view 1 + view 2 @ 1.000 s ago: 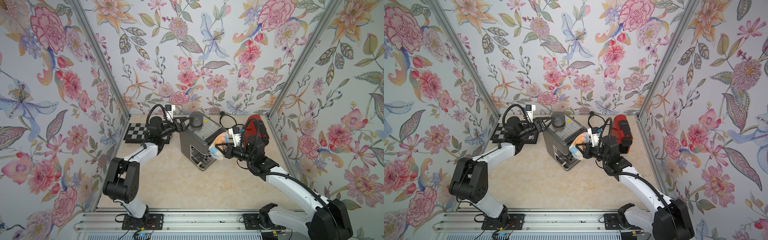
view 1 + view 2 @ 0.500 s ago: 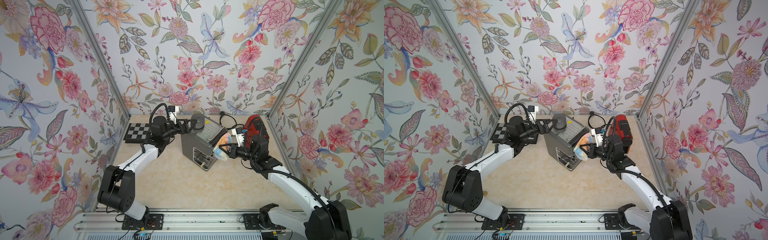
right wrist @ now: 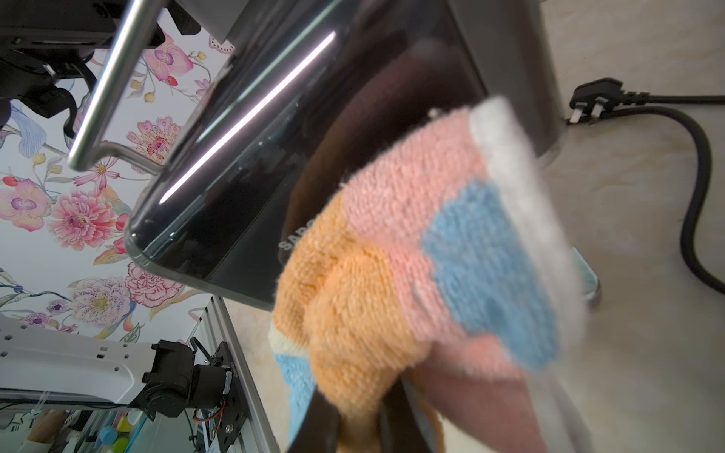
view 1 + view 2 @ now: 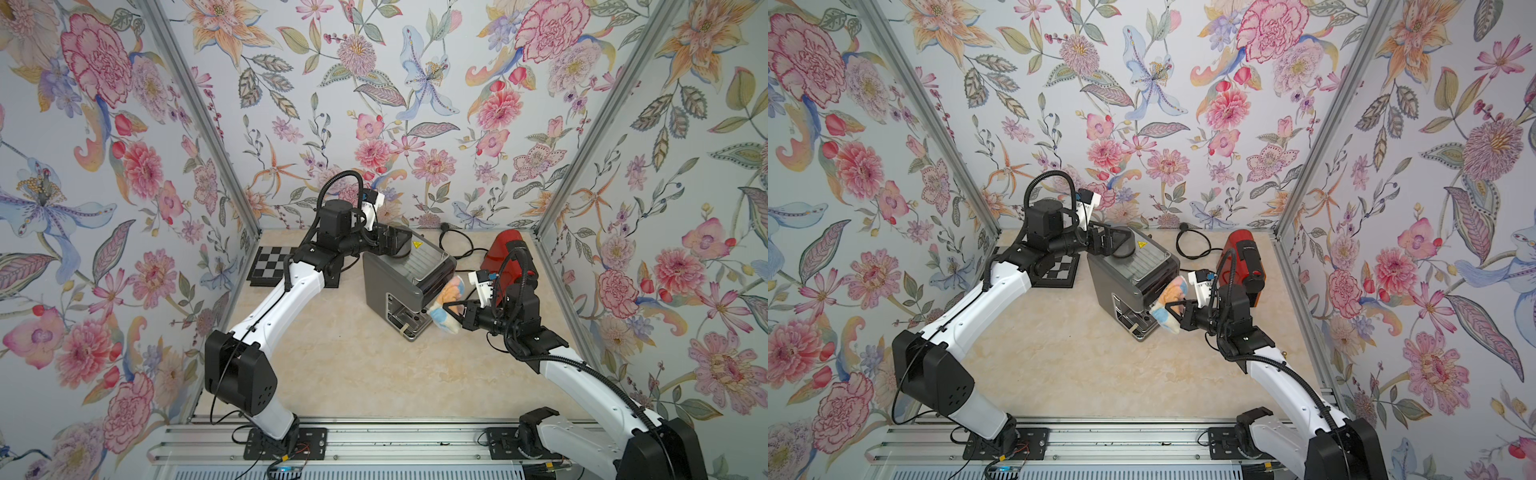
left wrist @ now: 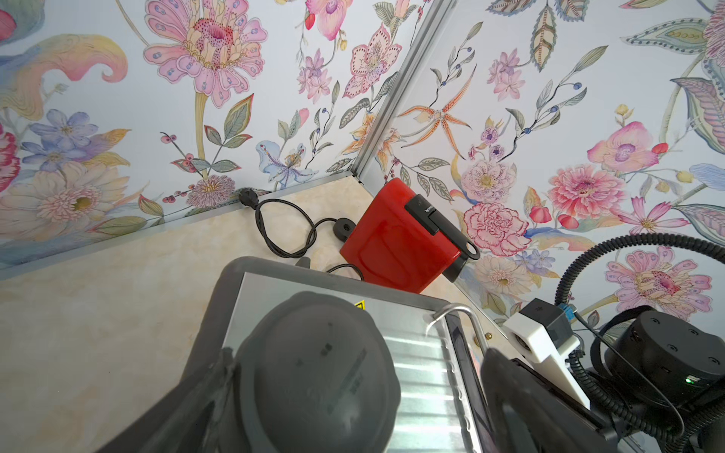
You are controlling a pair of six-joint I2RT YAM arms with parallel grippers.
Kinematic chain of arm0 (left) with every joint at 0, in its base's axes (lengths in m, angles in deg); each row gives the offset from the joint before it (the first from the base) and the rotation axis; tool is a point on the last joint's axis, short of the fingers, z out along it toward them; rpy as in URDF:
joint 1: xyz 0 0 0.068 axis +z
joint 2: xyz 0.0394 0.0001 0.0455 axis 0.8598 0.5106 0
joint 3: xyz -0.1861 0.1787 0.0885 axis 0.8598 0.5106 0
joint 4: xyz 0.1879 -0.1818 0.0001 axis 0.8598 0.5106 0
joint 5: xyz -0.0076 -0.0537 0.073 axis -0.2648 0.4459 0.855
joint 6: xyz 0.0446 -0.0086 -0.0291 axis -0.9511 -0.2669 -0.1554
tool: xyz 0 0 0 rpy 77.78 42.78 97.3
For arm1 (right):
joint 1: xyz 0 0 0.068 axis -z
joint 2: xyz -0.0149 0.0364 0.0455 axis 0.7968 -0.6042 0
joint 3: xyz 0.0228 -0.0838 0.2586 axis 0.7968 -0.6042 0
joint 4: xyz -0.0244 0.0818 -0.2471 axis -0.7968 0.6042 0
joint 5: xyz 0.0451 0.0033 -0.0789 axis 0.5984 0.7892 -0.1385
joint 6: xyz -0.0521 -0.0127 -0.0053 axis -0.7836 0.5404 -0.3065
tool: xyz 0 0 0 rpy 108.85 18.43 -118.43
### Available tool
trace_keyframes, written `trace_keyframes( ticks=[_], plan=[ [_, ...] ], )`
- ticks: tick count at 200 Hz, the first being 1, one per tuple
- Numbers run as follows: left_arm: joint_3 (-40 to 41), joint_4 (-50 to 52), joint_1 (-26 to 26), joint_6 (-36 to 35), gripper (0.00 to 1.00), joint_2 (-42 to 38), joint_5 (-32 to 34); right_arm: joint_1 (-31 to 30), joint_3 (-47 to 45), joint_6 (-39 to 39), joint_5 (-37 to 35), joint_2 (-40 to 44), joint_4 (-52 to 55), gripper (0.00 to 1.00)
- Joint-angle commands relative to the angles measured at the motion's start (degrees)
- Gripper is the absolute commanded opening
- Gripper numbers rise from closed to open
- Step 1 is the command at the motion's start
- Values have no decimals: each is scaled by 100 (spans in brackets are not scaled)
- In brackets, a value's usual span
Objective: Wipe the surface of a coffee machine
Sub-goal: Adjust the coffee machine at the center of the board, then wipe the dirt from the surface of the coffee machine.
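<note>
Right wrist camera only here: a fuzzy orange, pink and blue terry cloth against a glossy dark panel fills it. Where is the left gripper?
Observer: The left gripper is up on the grey box-shaped coffee machine, jaws wide on either side of its round dark lid.
Operator: Anything near my right arm?
Observer: A glossy red coffee machine stands by the right wall, close behind the right arm.
Operator: How low does the cloth reach?
Observer: In both top views the terry cloth, pinched in the shut right gripper, is held up at the grey machine's side, well above the marble-look tabletop.
</note>
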State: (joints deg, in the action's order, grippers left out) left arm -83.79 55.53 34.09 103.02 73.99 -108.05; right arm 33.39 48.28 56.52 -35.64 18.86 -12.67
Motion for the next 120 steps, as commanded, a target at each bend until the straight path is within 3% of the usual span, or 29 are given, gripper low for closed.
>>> trace_keyframes(
  ticks=[1,37,120],
  plan=[
    [-386,1147,-247,-643,99,238,319,98,-86,-8,-65,194,-20,0],
    [-665,1545,-301,-922,98,441,1075,129,-91,-6,-54,249,4,0],
    [-879,1629,-565,-1101,67,591,1451,-79,228,1,-345,501,211,0]
  ],
)
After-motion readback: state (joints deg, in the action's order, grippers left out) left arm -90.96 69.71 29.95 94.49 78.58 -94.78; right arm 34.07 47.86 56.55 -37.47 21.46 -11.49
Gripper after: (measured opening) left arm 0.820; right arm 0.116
